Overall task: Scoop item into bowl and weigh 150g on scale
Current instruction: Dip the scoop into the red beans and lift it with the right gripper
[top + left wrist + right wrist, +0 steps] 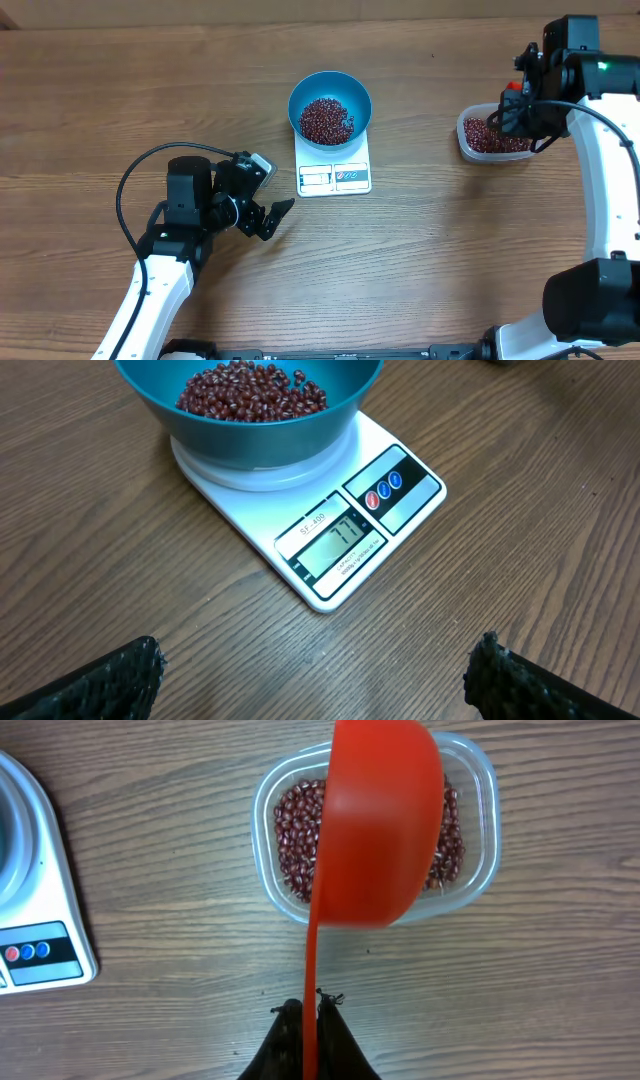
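Overhead view: the teal bowl (330, 82) sits on the white scale (334, 178) at mid-bench, carrying a heap of red-brown beans (327, 120). The rest of the supply lies in a clear tub (466, 140) well to the right.

Left wrist view: the display (340, 540) reads 77, which I judge to be about half the required weight. The bowl overhangs the platform but sits centred. The left pincer (272, 218) is spread wide and empty, low over the bench (420, 260) near the scale's front corner and touching nothing.

Right wrist view: the right pincer (310, 1030) is clamped tight on the thin handle of a red scoop (380, 820). The scoop's cup hangs directly above the tub and shows its smooth outer surface to the camera. Whether it holds any beans cannot be told from this angle.

Assessment: the step in hand appears to be reloading the scoop from the tub.

Recommendations:
- Drive the cup's leading edge down and along the length of the tub rather than against its wall, as the light tub may slide.
- Level the cup before lifting and carry it flat to avoid spillage on the bench.
- Tip slowly over the centre of the bowl without touching the rim, since contact would disturb the reading.
- Take smaller loads as the target nears, and let the display settle between pours.
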